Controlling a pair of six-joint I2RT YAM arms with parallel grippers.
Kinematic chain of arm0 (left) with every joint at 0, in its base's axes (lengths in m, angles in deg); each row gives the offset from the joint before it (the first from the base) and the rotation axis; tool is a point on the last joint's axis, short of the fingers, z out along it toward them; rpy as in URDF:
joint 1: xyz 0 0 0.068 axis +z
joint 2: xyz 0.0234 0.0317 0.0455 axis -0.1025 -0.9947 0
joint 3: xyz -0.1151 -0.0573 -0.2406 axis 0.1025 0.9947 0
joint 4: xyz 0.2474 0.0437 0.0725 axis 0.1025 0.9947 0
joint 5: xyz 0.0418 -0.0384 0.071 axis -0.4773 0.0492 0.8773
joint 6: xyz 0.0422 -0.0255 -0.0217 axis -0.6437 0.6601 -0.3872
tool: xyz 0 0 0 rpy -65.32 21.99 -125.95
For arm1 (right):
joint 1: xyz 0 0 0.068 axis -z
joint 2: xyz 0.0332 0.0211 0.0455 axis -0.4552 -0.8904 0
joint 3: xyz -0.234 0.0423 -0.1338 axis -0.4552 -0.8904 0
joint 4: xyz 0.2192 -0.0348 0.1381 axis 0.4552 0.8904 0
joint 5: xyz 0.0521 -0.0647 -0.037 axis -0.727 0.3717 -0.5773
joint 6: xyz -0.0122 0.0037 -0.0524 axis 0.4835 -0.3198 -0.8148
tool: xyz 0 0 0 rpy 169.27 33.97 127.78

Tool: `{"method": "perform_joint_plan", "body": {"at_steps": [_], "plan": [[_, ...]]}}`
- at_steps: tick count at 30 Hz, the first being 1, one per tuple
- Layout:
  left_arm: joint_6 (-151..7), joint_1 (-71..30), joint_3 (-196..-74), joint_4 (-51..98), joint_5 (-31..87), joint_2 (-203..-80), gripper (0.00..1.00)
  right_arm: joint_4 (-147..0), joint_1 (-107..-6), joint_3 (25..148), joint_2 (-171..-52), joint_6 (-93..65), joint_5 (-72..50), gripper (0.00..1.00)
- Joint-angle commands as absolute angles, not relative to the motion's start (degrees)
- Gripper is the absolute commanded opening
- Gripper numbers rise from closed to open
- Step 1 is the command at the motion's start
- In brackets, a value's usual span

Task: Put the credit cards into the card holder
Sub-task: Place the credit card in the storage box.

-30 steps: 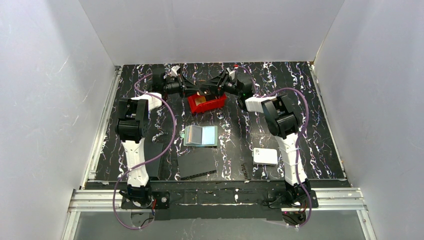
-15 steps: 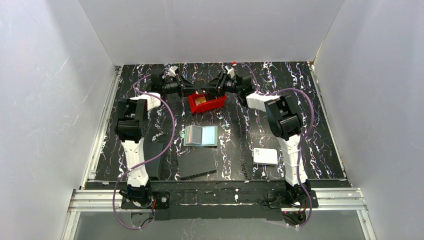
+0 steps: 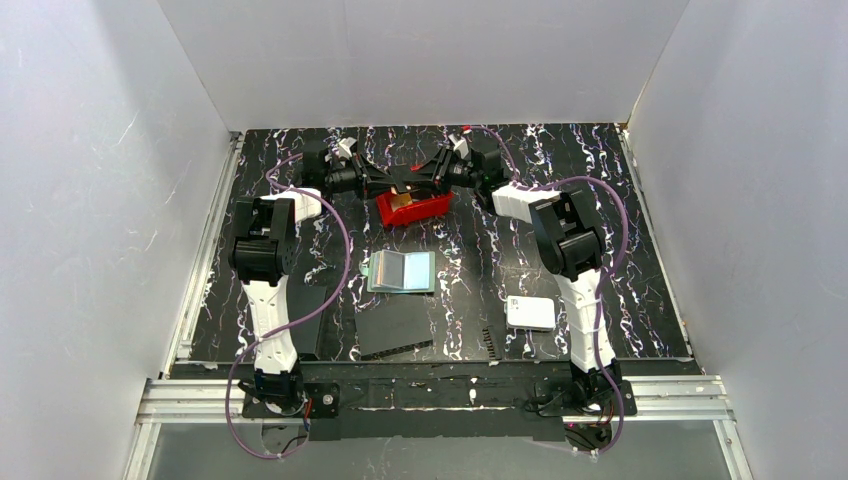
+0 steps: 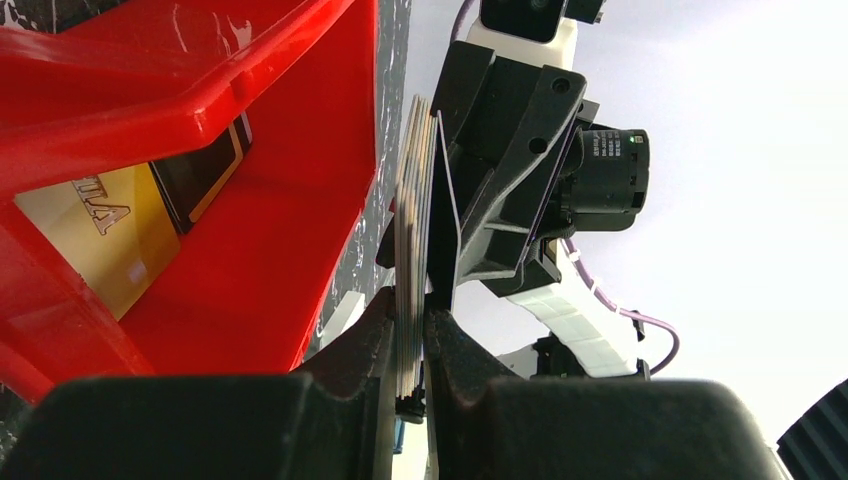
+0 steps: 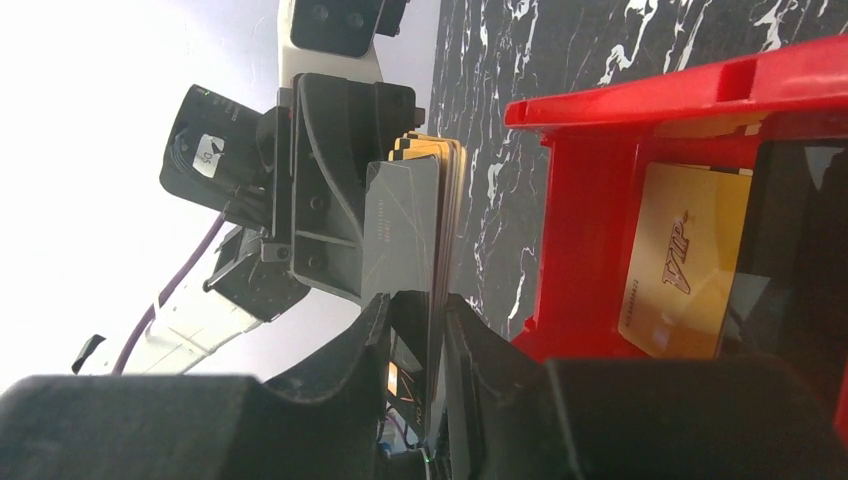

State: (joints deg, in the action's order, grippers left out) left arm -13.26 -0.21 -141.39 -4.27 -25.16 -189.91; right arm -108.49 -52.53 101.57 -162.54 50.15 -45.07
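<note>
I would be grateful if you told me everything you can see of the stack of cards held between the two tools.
The thin stack of flat plastic cards holds several cards pressed face to face, pale along their edges; a dark grey card faces the right wrist camera, gold-edged ones behind it. It lies about flat in the air above the red plastic bin, pinched by the left tool and the right tool.

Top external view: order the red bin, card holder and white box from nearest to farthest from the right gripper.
1. Red bin, far centre, right beside it.
2. Card holder, mid-table, lying open.
3. White box, near-right side.
</note>
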Motion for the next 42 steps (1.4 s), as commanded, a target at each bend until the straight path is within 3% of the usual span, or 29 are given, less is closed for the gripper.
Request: {"method": "perform_joint_plan", "body": {"at_steps": [1,7,14,18,32,36,42], "plan": [[-14.76,0.54,-140.32,-2.84,-27.12,-186.32,0.00,-109.75,-50.83,101.42,-159.04,46.98,-43.46,0.29],[-15.02,0.78,-140.04,-2.75,-27.59,-185.76,0.00,-111.54,-50.12,101.31,-159.49,47.52,-43.55,0.29],[-14.59,0.78,-140.70,-2.74,-27.69,-185.79,0.00,-111.50,-50.11,102.20,-160.04,47.74,-43.57,0.40],[-14.44,0.78,-140.70,-2.74,-27.69,-185.36,0.00,-109.46,-50.08,102.50,-159.62,45.99,-43.38,0.41],[-17.39,1.31,-140.11,0.55,-26.71,-185.91,0.00,-108.34,-47.01,99.80,-157.76,43.88,-42.08,0.14],[-25.86,1.18,-142.54,11.51,-22.90,-186.20,0.00,-105.91,-44.11,98.78,-155.05,41.05,-41.83,0.01],[-45.61,-1.86,-154.74,38.69,-12.74,-188.04,0.00,-98.28,-43.60,97.99,-148.66,33.21,-41.34,0.01]]}}
